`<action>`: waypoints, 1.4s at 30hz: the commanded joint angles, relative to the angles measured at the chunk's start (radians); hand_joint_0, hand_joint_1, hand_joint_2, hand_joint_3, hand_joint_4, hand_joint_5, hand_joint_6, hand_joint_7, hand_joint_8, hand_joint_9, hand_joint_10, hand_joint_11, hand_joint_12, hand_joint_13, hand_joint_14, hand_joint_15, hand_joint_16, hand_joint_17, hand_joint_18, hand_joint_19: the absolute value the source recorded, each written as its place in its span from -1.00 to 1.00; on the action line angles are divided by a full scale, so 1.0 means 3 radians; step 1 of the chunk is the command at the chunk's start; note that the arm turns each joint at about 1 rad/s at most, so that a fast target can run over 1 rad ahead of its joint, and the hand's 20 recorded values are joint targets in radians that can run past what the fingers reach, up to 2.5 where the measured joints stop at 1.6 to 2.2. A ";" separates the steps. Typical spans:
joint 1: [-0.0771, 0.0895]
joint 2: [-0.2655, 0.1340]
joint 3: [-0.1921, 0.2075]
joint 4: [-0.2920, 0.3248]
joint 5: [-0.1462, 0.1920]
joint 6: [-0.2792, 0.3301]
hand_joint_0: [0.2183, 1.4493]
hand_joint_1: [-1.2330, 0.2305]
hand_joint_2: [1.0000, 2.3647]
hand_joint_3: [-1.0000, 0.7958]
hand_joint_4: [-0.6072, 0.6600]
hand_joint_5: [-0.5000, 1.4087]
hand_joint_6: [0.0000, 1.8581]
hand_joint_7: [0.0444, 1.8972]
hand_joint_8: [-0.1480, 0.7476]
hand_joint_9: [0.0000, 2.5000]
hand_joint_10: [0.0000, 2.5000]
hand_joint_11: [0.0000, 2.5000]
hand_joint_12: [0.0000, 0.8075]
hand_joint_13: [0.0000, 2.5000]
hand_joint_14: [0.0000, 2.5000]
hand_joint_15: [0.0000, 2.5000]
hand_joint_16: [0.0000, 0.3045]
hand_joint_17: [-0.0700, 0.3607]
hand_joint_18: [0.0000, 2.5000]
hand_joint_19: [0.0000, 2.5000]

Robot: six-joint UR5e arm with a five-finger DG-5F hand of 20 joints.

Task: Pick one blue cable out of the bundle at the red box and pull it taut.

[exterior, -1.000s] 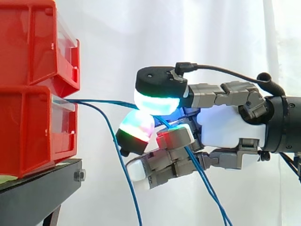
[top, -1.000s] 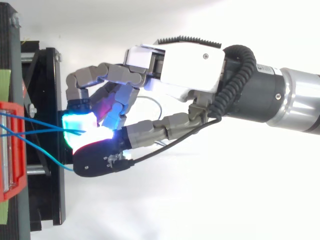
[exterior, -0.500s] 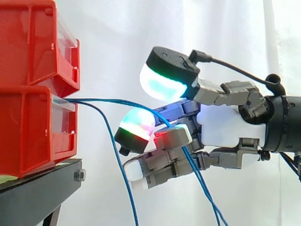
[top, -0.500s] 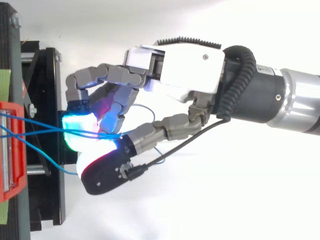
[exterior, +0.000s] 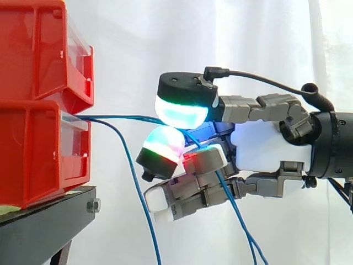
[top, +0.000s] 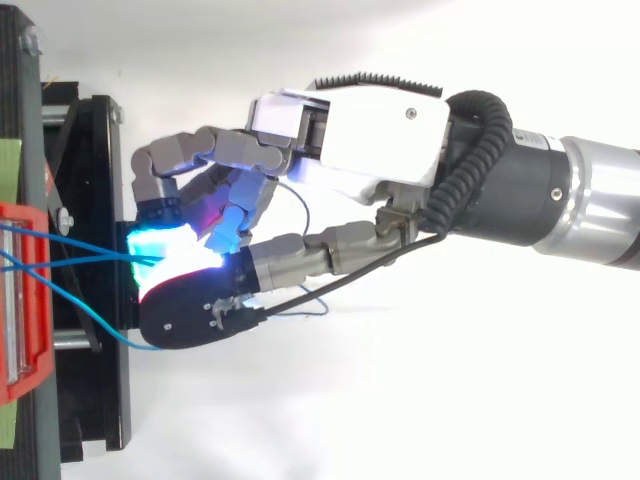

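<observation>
Several thin blue cables (exterior: 121, 117) leave the front of the lower red box (exterior: 33, 154) and spread toward my hand (exterior: 265, 146). One runs nearly level into the gap between the glowing thumb pad (exterior: 182, 110) and a glowing fingertip (exterior: 162, 148), which are closed on it. From above, the hand (top: 350, 125) sits just right of the red box (top: 15, 300), its curled fingers and thumb meeting over the cables (top: 80, 260). Another blue cable (exterior: 135, 182) droops from the box and hangs down. More cable (exterior: 242, 232) trails below the palm.
A second red bin (exterior: 38, 49) is stacked on the lower one, both on a black stand (exterior: 49, 221). A white curtain hangs behind. The arm comes in from the right, level with the lower box.
The thumb, which had lifted off the cable half a second ago, has come back down onto the fingertip, closing on the blue cable. The arm has stayed in place.
</observation>
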 commanded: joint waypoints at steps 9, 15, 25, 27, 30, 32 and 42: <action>-0.0003 0.0001 0.0003 0.0000 -0.0001 0.0000 -0.37 -0.40 -0.97 0.00 0.36 -0.48 -0.42 0.55 0.13 -0.01 -0.98 -0.03 -0.03 -0.49 -0.99 -0.67 -0.64 -0.10 -0.52 -0.67; 0.0002 0.0001 0.0008 0.0000 -0.0001 -0.0005 -0.46 -0.30 -0.98 -0.24 0.43 -0.49 -0.38 0.47 0.10 -0.01 -0.98 -0.04 -0.04 -0.50 -0.99 -0.67 -0.64 -0.10 -0.54 -0.64; 0.0002 0.0001 0.0008 0.0000 0.0004 -0.0026 -0.39 0.04 -0.98 -0.16 0.57 -0.47 -0.46 0.46 0.09 0.06 -0.98 -0.08 -0.03 -0.41 -0.99 -0.62 -0.62 -0.08 -0.46 -0.55; 0.0002 0.0001 0.0008 0.0000 0.0004 -0.0026 -0.38 -0.02 -0.98 -0.09 0.64 -0.47 -0.46 0.43 0.15 0.09 -0.98 -0.10 0.03 -0.38 -0.99 -0.63 -0.59 -0.02 -0.40 -0.58; 0.0002 0.0001 0.0013 0.0000 0.0004 -0.0031 -0.37 -0.14 -0.99 0.05 0.68 -0.46 -0.46 0.43 0.22 0.13 -0.99 -0.10 0.09 -0.33 -0.99 -0.64 -0.55 0.04 -0.33 -0.61; 0.0002 0.0001 0.0024 0.0000 0.0004 -0.0041 -0.35 -0.18 -0.99 0.11 0.69 -0.46 -0.46 0.45 0.24 0.14 -0.99 -0.09 0.10 -0.32 -0.99 -0.64 -0.54 0.05 -0.30 -0.62; 0.0007 0.0001 0.0024 0.0000 0.0004 -0.0041 -0.33 -0.30 -0.99 0.16 0.64 -0.47 -0.46 0.48 0.24 0.12 -0.99 -0.02 0.10 -0.34 -0.99 -0.63 -0.55 0.04 -0.35 -0.64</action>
